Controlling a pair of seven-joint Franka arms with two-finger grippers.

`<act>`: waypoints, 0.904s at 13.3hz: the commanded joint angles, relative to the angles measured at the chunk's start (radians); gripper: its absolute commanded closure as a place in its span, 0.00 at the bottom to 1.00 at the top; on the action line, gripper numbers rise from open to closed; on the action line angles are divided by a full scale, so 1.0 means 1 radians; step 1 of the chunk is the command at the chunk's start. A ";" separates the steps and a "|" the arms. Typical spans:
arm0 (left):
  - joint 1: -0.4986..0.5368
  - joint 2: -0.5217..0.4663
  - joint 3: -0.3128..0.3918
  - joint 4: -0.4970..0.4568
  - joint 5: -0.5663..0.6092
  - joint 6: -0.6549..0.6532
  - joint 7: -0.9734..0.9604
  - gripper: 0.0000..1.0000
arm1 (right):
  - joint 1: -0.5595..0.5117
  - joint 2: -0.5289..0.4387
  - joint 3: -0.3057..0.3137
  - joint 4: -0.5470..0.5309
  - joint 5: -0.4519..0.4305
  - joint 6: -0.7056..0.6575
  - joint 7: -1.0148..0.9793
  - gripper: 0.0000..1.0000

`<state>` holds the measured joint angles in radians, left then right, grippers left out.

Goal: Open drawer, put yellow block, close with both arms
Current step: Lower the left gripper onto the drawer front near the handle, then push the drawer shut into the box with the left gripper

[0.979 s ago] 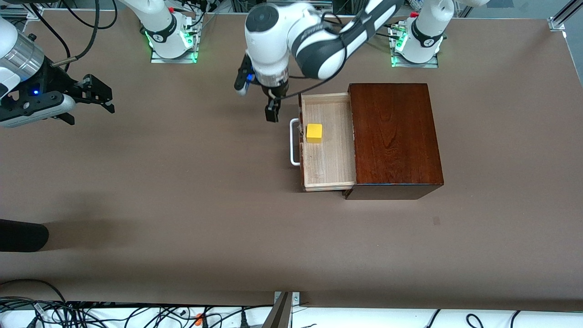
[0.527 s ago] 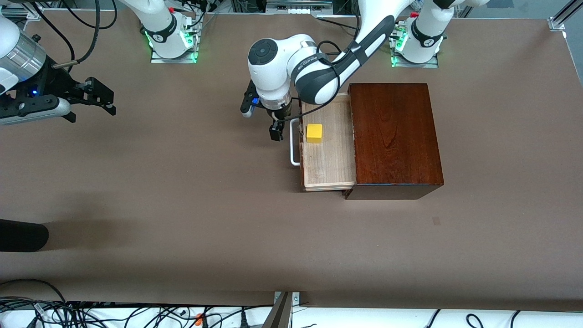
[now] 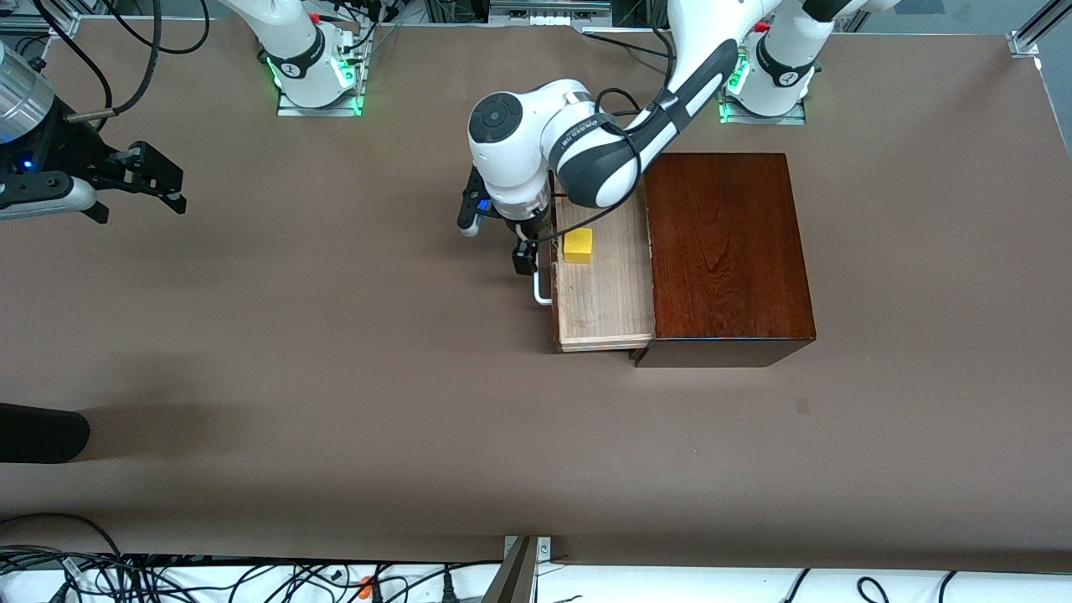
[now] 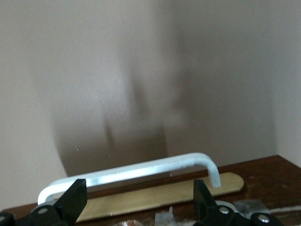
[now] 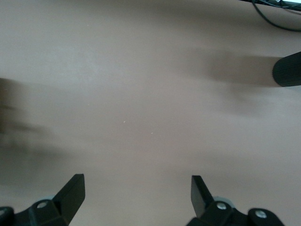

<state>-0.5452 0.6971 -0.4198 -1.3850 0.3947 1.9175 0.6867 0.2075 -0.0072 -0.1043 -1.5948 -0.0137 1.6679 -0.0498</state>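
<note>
Here the left gripper (image 3: 526, 258) hangs just in front of the drawer (image 3: 605, 293), at the handle (image 3: 543, 295); its fingers (image 4: 71, 201) stand wide apart with nothing between them, and in the left wrist view the white bar (image 4: 141, 172) runs across between the two tips, close before the dark wood front (image 4: 263, 174). The drawer is pulled out of the box (image 3: 727, 251) toward the right arm's end of the table (image 3: 335, 377). In its pale tray sits the block (image 3: 578, 244), close to the front wall and in the part farther from the front camera; the left arm's wrist covers that end of the tray. The right gripper (image 3: 159, 177) waits over bare table at the right arm's end, well apart from the box, its fingers (image 5: 70, 193) spread wide and empty. A black rounded object (image 3: 42, 432) juts in at the table's edge, nearer the front camera than that gripper.
</note>
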 commanded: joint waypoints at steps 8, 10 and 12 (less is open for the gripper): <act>0.046 -0.033 0.012 0.011 0.038 -0.219 -0.006 0.00 | 0.015 -0.002 0.018 0.016 -0.043 -0.017 0.018 0.00; 0.076 -0.042 0.010 0.007 0.042 -0.236 0.002 0.00 | 0.015 0.000 0.018 0.016 -0.043 -0.013 0.018 0.00; 0.093 -0.047 0.010 0.004 0.042 -0.253 0.004 0.00 | 0.015 0.000 0.018 0.016 -0.043 -0.014 0.016 0.00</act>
<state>-0.4751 0.6859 -0.4133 -1.3627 0.3949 1.6970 0.6613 0.2179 -0.0072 -0.0866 -1.5936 -0.0427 1.6680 -0.0478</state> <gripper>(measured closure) 0.000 0.000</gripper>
